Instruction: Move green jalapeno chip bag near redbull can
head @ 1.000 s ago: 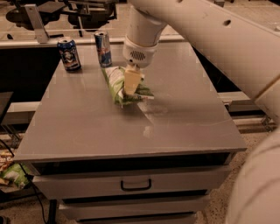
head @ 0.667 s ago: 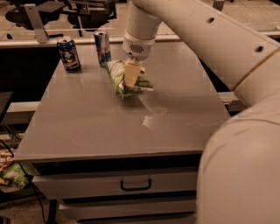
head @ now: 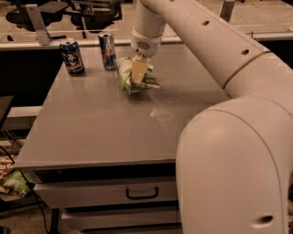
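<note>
Probably an office: swivel chairs (head: 91, 11) behind a grey drawer desk (head: 100, 123); gripper (head: 138, 73) at its far side.

Dim amber light — glare on table (head: 91, 132) beside tool (head: 138, 72).

The green jalapeno chip bag (head: 126, 78) is lying toward the back of the worktop (head: 100, 123), just right of the redbull can (head: 107, 51), which is standing near the back edge. A second can (head: 72, 56) is standing further left, apart. The gripper (head: 138, 73) is releasing the bag's middle from above. A drawer (head: 114, 192) is sitting beneath the worktop.
</note>
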`<state>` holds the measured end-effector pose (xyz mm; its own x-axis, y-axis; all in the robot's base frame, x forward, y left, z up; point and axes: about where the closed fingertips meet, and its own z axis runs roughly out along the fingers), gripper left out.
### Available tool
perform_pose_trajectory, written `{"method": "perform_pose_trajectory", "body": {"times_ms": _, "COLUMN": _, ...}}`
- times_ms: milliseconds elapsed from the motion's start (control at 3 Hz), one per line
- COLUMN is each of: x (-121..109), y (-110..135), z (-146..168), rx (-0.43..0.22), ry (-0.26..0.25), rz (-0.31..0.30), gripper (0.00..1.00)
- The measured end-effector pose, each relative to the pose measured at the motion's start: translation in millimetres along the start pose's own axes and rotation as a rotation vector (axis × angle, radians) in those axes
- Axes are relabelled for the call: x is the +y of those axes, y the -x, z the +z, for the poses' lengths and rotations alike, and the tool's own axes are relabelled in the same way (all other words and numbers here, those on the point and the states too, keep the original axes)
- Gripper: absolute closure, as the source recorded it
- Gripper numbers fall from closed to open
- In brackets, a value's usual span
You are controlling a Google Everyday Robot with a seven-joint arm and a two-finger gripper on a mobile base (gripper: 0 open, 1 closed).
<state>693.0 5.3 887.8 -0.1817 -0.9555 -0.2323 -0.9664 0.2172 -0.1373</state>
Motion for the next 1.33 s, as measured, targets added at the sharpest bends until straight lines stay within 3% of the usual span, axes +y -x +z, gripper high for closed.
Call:
{"method": "perform_pose_trajectory", "body": {"times_ms": 1000, "x": -12.6, "y": 10.3, "z": 10.8, "rx": -0.025, "ry": -0.009, "rz": 0.009, "gripper": 0.12}}
{"method": "perform_pose_trajectory", "body": {"times_ms": 1333, "x": -14.1, "y": 12.4, "z": 14.0, "rx": -0.029, "ry": -0.012, "rz": 0.008, "gripper": 0.00}}
